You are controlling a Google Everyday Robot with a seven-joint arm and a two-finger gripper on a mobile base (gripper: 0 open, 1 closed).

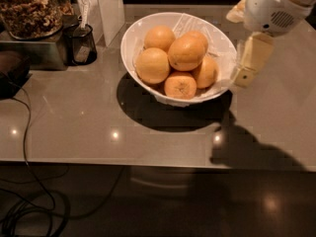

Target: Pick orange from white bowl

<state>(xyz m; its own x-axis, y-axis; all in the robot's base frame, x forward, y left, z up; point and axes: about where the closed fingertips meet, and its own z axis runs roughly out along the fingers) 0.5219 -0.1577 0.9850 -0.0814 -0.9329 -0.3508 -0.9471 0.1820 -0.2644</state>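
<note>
On the grey countertop [89, 117], I read the gripper [246, 69] just outside the white bowl [129, 39] at its 3 o'clock, spread wide, with the orange [186, 52] topmost in the bowl, at the gripper's 10 o'clock.

1 cam, high, near, tilted down at table [74, 112], claw [244, 76] top-right

Kitchen: nut jar [29, 9]; pincer [243, 77] beside bowl [129, 48]
</note>
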